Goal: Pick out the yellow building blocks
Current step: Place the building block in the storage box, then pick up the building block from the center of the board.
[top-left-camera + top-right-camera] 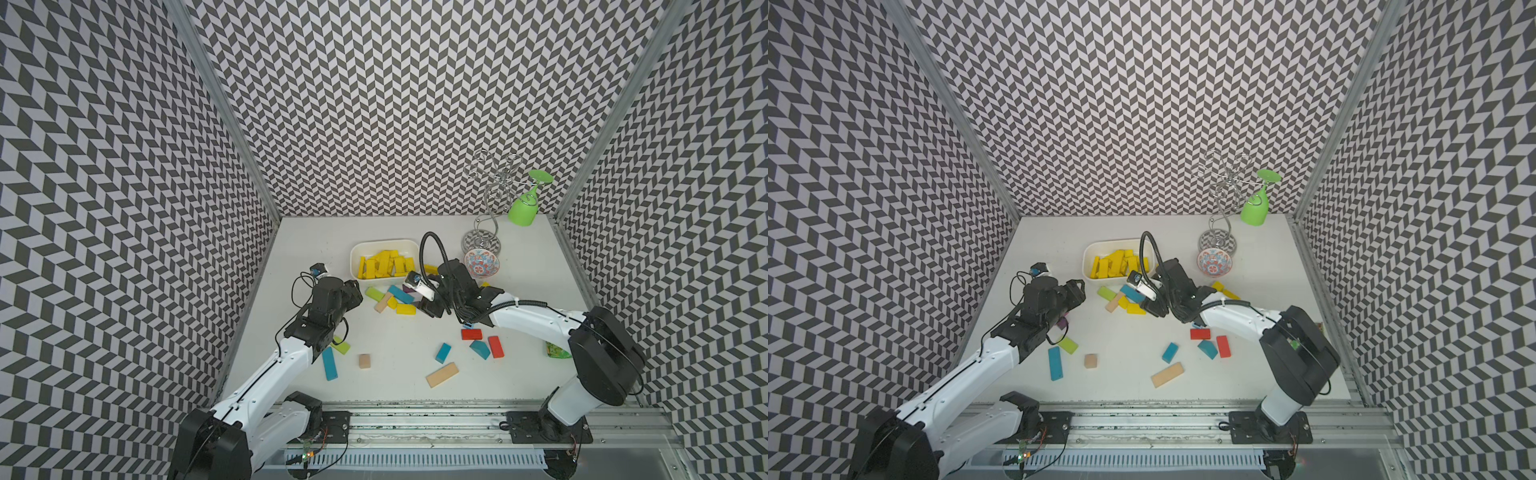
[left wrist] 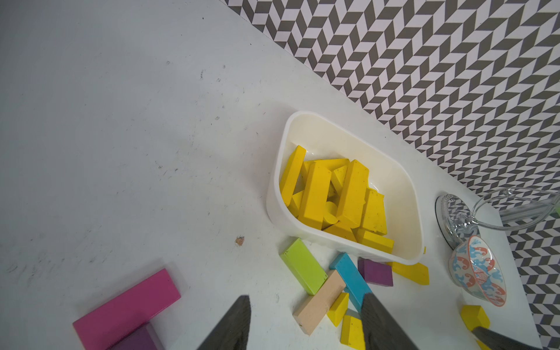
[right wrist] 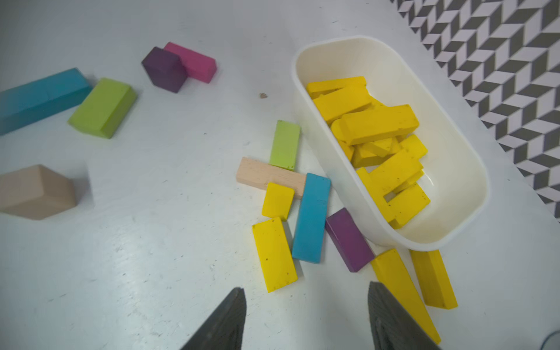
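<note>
Most of the bright-yellow painted wooden building blocks (image 3: 375, 124) lie heaped in the white oval plastic tub (image 3: 342, 39) toward the far edge of the white counter (image 1: 395, 332). A few lie loose by its near wall, among them a flat yellow brick (image 3: 274, 254) and long yellow bars (image 3: 433, 278). The right gripper (image 3: 306, 321) hangs above these, jaws apart and empty; the left gripper (image 2: 306, 324) is likewise apart, holding nothing. We judge we are between picks, well along. The next move means closing on the flat brick without nudging the blue wooden bar (image 3: 312, 218) just beside it.

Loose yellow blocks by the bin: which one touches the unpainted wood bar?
The short yellow block, butted against the wood bar beside the teal bar; the other loose yellows lie clear of it.
</note>
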### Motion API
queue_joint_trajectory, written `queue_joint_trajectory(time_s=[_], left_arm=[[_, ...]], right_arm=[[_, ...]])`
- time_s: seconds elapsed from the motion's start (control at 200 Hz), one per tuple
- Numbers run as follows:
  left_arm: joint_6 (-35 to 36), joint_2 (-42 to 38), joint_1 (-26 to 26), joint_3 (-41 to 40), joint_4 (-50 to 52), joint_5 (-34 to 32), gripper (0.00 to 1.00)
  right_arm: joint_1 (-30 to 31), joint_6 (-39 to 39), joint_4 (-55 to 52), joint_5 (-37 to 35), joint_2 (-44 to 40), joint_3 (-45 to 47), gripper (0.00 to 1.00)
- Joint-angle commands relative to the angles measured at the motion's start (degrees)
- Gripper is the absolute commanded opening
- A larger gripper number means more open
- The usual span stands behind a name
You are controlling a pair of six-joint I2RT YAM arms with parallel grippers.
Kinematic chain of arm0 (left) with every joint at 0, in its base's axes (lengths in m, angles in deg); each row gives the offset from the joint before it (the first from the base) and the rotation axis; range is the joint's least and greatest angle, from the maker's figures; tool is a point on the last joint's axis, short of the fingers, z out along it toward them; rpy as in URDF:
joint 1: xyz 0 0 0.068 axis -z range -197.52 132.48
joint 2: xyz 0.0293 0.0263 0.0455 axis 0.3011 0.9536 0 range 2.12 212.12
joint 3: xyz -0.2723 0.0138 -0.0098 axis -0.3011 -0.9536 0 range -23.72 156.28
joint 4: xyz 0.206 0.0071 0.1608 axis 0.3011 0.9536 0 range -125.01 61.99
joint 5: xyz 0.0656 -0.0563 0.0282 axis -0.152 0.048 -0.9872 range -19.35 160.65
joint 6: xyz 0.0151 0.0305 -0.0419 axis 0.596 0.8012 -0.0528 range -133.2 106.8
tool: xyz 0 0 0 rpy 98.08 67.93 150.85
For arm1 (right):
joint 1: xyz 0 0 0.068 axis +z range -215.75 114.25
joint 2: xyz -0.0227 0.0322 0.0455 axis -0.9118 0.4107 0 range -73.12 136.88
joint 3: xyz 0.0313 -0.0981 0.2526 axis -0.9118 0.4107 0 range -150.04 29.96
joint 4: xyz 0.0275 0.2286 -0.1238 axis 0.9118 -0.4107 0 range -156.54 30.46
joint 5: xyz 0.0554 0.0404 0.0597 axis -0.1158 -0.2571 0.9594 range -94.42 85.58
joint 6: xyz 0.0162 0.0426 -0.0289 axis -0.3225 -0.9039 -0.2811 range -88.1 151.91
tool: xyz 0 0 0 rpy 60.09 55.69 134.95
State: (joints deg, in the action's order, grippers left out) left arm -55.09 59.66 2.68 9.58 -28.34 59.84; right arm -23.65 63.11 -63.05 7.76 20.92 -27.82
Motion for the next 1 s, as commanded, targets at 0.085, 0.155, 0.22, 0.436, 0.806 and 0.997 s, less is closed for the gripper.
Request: queue_joint_trajectory(time_s=[0.085,0.155,0.22,0.436,0.806,0.997], left_arm=[[-2.56,-1.94,-0.34,-0.68,-1.54,-0.22,0.60],[-2.78,-2.33,-0.35,-0.64,-1.17,-0.33,0.60],[-2.82,-2.68,-0.38,-0.69,-0.92,-0.57,0.60],[-2.69,-3.16,-0.34,-0.59,-0.53,-1.30,0.61],[-2.06,-2.96,-0.65,-0.23,-0.59,-1.24,0.61],[-1.48,-2.47,-0.70,0.22,-0.43,-0.53,0.61]], right_arm=[[0.44,9.84,-4.67,7.25,7.37,-5.49,0.62],[0.57,10.37,-6.91,8.08,10.10,-7.95,0.60],[0.77,10.68,-7.04,8.58,11.47,-8.87,0.58],[1.30,11.15,-8.19,8.60,15.96,-12.44,0.54],[2.45,11.45,-10.70,5.26,22.48,-17.73,0.49],[2.98,11.43,-10.77,3.14,24.15,-17.82,0.49]])
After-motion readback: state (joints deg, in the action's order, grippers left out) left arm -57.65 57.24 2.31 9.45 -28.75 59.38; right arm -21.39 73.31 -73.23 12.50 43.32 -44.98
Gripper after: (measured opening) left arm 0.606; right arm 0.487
